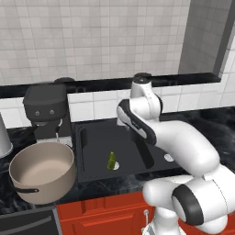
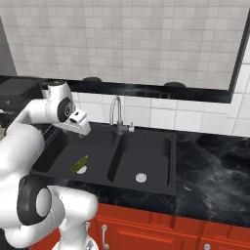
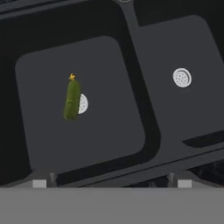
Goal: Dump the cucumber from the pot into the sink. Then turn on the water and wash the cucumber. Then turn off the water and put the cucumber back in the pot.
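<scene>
The sink point(image 2: 146, 146) is a black double-basin unit set into a dark marbled counter point(image 2: 215, 161), with red cabinets point(image 2: 146, 229) below. A silver round drain sits in each basin. The curved silver faucet point(image 2: 116, 114) stands at the back edge, on the divider between the two basins.

The pot point(image 1: 42, 170) stands upright on the counter just left of the sink, apart from the basin rim. Its pale interior faces up, and one dark side handle shows at its front left. A black coffee machine point(image 1: 46, 110) stands behind the pot against the tiled wall.

The cucumber point(image 3: 72, 101) lies on the floor of the left basin. It rests against the left side of that basin's drain point(image 3: 82, 104) and partly covers it. In the hand view its long axis runs nearly top to bottom, with the small yellow tip toward the top. In the left base view point(image 1: 111, 160) the long axis runs front to back in the basin.

The gripper point(image 3: 111, 183) hangs above the sink, well clear of the cucumber. Its two fingertips point(image 3: 39, 183) stand wide apart with nothing between them and touch nothing. The arm's forearm crosses above the right basin in the left base view.
</scene>
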### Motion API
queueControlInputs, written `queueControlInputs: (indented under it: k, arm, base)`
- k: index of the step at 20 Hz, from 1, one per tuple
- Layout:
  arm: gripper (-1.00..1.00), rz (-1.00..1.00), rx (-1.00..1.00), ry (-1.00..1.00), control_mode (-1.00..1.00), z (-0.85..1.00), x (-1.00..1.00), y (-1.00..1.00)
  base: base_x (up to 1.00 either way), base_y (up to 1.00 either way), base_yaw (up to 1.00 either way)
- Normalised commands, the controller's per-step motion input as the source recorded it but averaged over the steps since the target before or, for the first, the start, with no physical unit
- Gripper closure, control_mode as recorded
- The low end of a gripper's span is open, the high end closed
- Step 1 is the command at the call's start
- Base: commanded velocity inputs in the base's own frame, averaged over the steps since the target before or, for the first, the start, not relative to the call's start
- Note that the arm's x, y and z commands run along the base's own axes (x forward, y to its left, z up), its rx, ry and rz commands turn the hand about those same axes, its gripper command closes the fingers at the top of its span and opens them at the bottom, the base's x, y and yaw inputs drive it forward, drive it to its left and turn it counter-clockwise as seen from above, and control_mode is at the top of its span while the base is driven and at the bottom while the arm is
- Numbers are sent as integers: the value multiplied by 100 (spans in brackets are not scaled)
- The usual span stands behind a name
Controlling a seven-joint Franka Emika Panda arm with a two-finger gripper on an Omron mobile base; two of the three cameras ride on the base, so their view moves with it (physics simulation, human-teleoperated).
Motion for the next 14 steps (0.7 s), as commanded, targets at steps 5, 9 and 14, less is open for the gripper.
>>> queueControlInputs:
  k: [5, 9, 14]
  arm:
    - [-100, 0, 0, 0, -100, -51, 18, 13]
    - [-100, 0, 0, 0, -100, -37, 26, 19]
    - [-100, 0, 0, 0, -100, -37, 29, 22]
  base:
    - [0, 0, 0]
    - [0, 0, 0]
    - [0, 0, 0]
